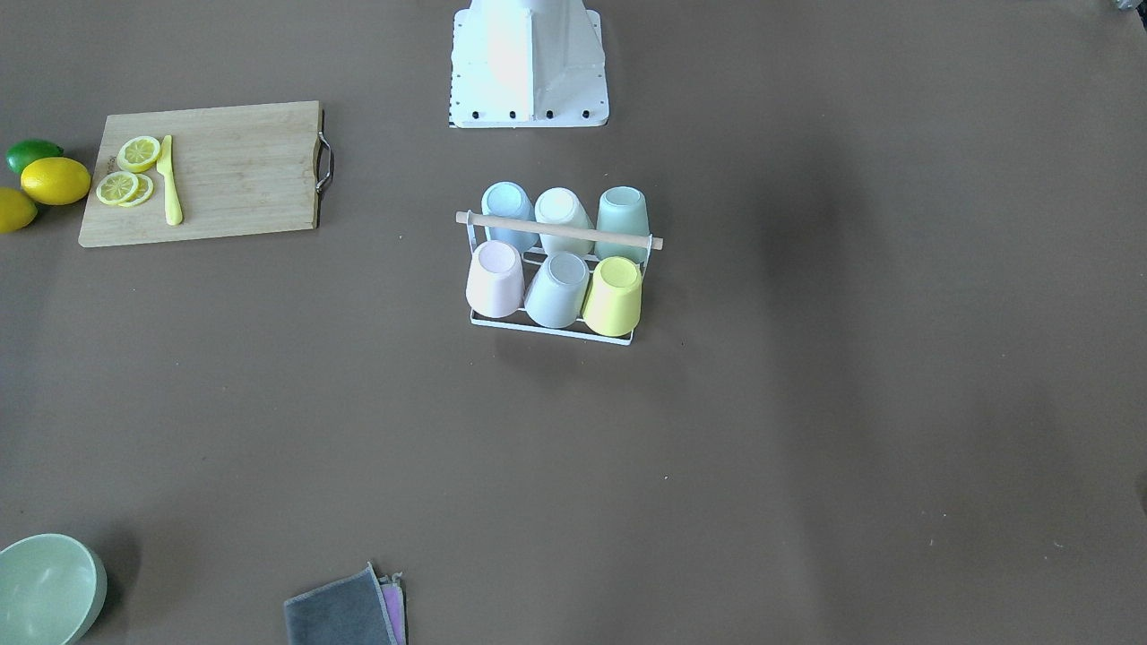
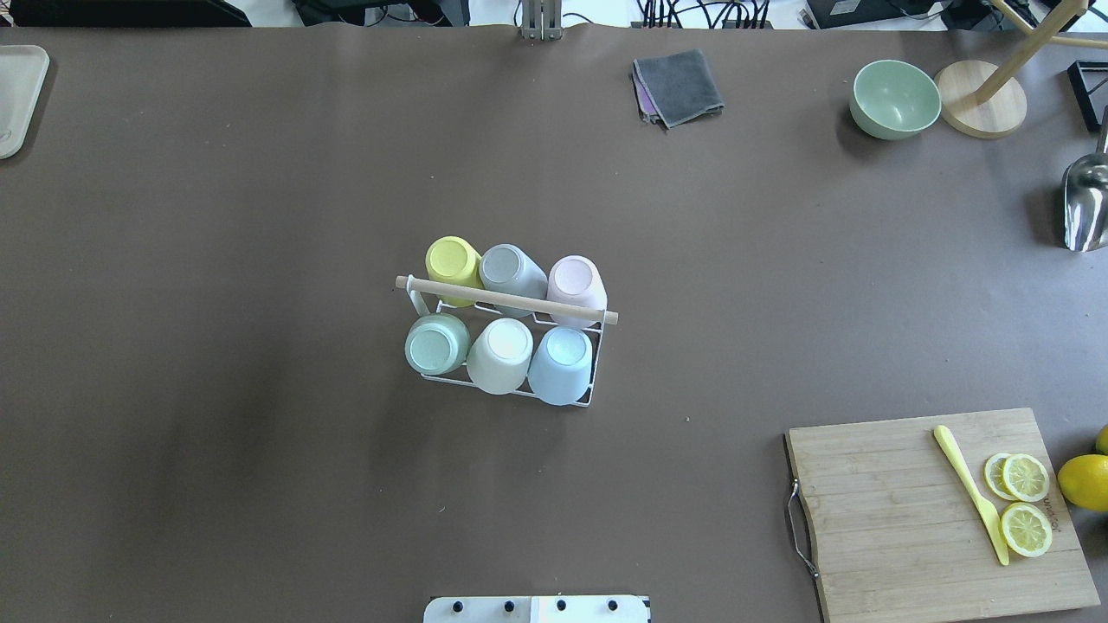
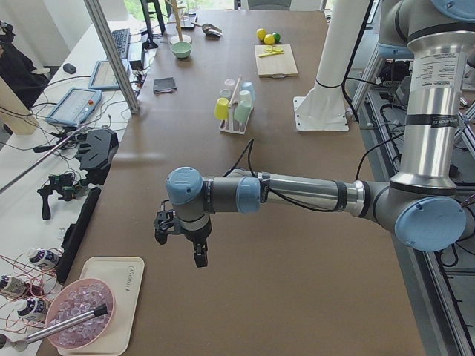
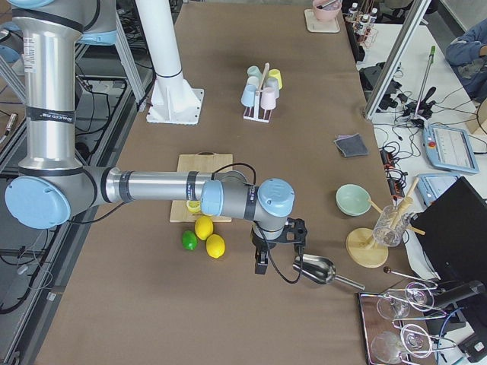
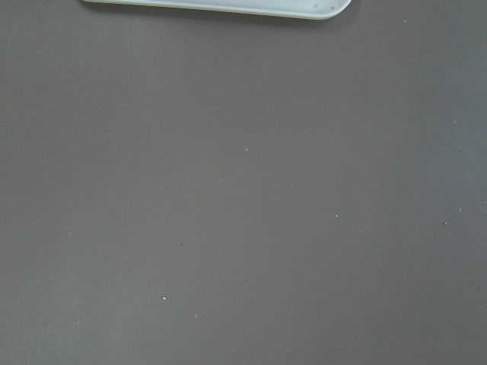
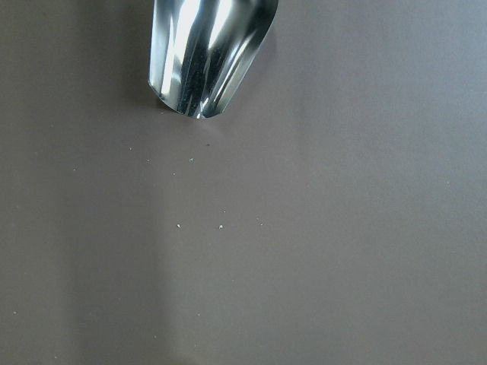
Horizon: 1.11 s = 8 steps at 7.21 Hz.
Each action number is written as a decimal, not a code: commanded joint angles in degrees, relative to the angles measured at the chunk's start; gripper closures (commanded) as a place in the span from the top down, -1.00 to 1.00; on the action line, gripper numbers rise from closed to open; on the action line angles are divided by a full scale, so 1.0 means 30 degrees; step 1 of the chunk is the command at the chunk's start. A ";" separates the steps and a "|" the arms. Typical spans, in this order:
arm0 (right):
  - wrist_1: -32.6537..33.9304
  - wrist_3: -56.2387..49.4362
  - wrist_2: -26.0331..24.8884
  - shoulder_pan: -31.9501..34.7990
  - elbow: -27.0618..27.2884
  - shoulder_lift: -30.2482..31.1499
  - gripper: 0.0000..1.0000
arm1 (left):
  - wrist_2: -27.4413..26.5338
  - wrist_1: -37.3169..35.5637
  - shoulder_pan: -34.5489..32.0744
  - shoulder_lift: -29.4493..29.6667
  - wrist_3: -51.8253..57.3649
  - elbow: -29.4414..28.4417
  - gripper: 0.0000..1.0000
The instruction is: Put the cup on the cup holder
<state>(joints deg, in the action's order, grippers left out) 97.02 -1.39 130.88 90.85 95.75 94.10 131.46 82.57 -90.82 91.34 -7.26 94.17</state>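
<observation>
The cup holder (image 2: 506, 299), a white wire rack with a wooden rod handle, stands mid-table and also shows in the front view (image 1: 551, 329). Several pastel cups sit upside down on its prongs, among them a yellow cup (image 2: 453, 260) and a light blue cup (image 2: 561, 363). My left gripper (image 3: 180, 236) hovers over bare table at the left end, far from the rack. My right gripper (image 4: 275, 243) hovers at the right end near a metal scoop. Both show only in the side views, and both are open.
A cutting board (image 2: 900, 519) with lemon slices and a yellow knife (image 2: 969, 493) lies at the right front. A green bowl (image 2: 894, 98), grey cloth (image 2: 679, 85), wooden stand (image 2: 982, 108) and metal scoop (image 2: 1085, 203) lie at the far right. A white tray (image 2: 17, 95) lies far left.
</observation>
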 commanded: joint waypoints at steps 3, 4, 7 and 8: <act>-0.0025 -0.0005 0.0083 0.0067 0.0048 -0.0077 1.00 | -0.0079 -0.0012 0.0009 -0.0359 0.0048 0.0076 0.96; -0.0025 -0.0006 0.0084 0.0067 0.0047 -0.0076 1.00 | -0.0079 0.0017 0.0009 -0.0330 0.0106 -0.0012 0.96; -0.0025 -0.0006 0.0084 0.0067 0.0047 -0.0076 1.00 | -0.0050 0.0076 0.0009 -0.0359 0.0165 -0.0013 0.96; -0.0025 -0.0006 0.0084 0.0067 0.0047 -0.0076 1.00 | -0.0050 0.0105 0.0009 -0.0359 0.0166 -0.0042 0.96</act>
<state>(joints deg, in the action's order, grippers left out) 96.94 -1.41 131.13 91.05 95.89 93.87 131.30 82.80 -90.79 90.29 -6.81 94.11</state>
